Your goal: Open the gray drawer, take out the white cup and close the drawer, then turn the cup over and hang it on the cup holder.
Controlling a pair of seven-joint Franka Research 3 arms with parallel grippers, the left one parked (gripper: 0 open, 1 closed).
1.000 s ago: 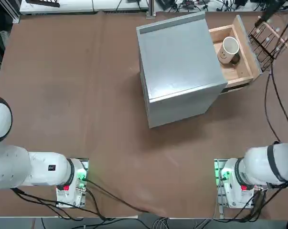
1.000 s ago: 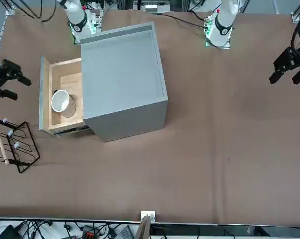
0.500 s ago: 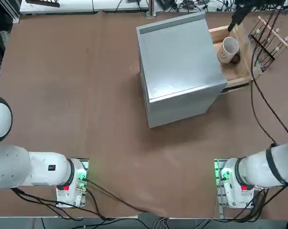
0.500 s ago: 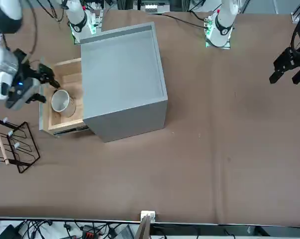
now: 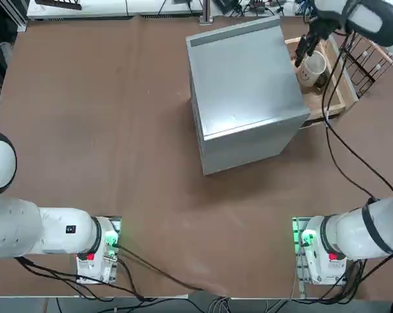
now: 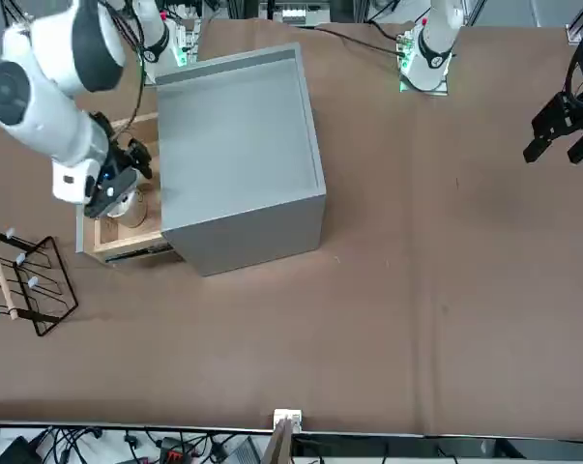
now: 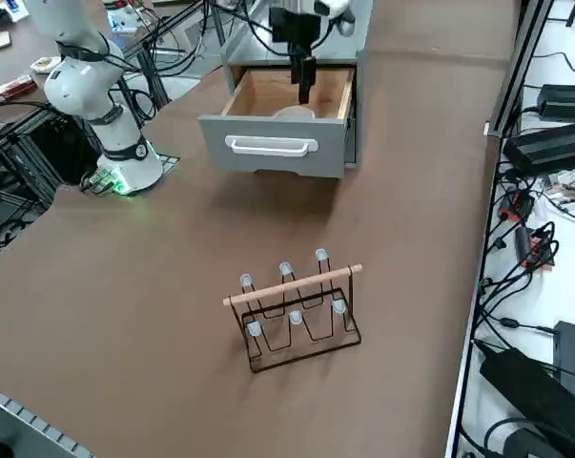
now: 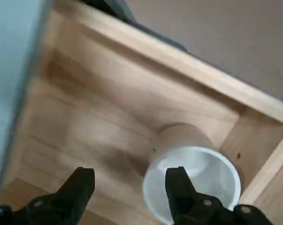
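Right now we have the right gripper [image 8: 130, 173] over the open gray drawer [image 7: 329, 136], with its pincer spread wide and nothing held between the two fingers. From the wrist, we see one finger [image 8: 178, 187] overlapping the mouth of the white cylindrical mug [image 8: 179, 137], while the other finger [image 8: 80, 187] shows against the plywood floor [image 8: 99, 117] of the drawer. We cannot tell whether the nearer of the two to the mug touches it.

The mug stands inside the drawer, mouth up, close to the side wall and the front. The drawer sticks out from the right side of the boxy gray metallic cabinet [image 5: 248, 85], which sits toward the far edge of the brown tabletop [image 5: 118, 143], right of the middle. We see a white handle [image 7: 271, 146] on the drawer's gray front.

Farther right, apart from the drawer, stands the dark wire-frame cup holder [image 7: 293, 305], with a pale wooden bar [image 7: 311, 281] along its top and several pale-tipped pegs [image 7: 322, 255]. All of its pegs are bare.
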